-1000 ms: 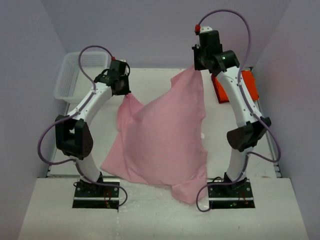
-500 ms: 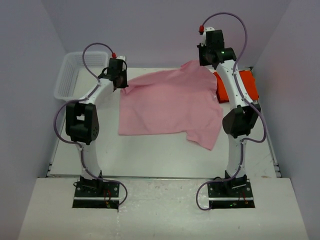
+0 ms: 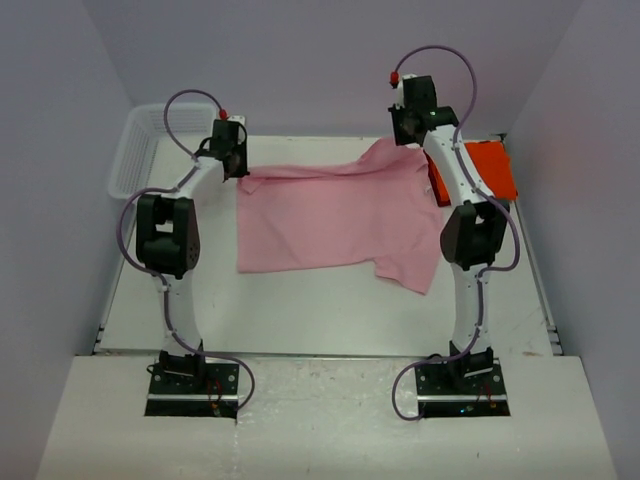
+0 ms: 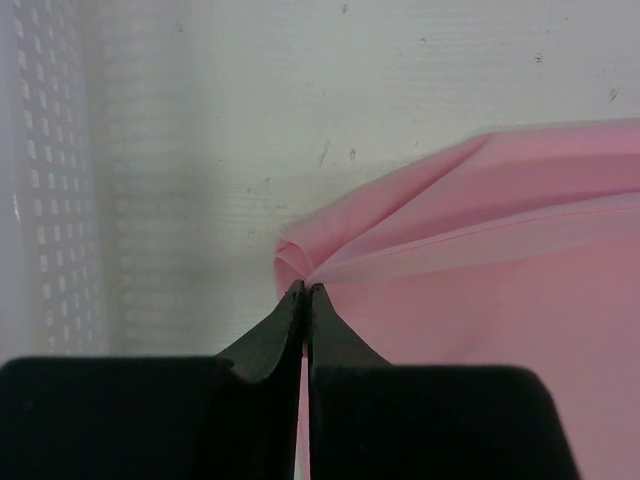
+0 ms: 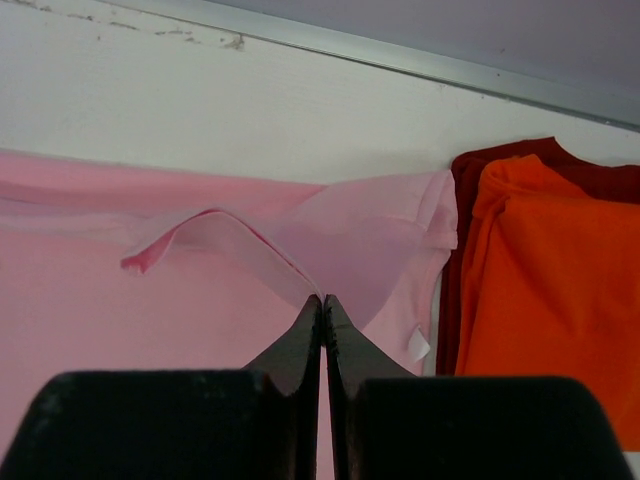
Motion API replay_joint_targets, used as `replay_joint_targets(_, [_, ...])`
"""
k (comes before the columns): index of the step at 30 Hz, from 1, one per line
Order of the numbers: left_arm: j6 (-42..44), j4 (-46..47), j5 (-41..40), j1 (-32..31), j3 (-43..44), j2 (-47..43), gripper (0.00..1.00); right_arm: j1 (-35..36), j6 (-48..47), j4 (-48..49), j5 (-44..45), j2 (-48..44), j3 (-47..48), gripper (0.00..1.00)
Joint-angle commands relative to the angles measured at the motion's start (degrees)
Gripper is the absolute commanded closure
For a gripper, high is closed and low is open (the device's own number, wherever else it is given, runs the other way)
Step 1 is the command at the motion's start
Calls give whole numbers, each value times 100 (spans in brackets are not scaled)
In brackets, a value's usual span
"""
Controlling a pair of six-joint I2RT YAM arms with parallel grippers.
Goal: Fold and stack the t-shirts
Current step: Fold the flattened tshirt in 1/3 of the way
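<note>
Both arms reach to the far side of the white counter [image 3: 300,310], elbows raised and wrists low. The left claw [image 4: 305,290] is clamped on a bunched far-left corner of the pink t-shirt [image 3: 335,215], and the right claw [image 5: 322,300] is pinched on a lifted fold at its far-right shoulder. The soft matte pink cloth lies spread between them, lightly creased, with the orange-red t-shirt [image 3: 490,170] folded just beside it on the right and a white perforated plastic basket [image 3: 135,160] at far left.
</note>
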Motion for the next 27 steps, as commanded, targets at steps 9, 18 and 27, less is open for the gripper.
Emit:
replay_joint_targets(9, [107, 434, 70, 19, -360, -619, 100, -58, 87, 278, 484, -870, -883, 100])
replay_joint_targets(18, [343, 1163, 756, 19, -413, -1130, 100, -216, 123, 244, 616, -1063, -804, 100])
replay_joint_targets(27, [966, 751, 782, 19, 18, -322, 100, -225, 140, 200, 501, -1125, -909, 100])
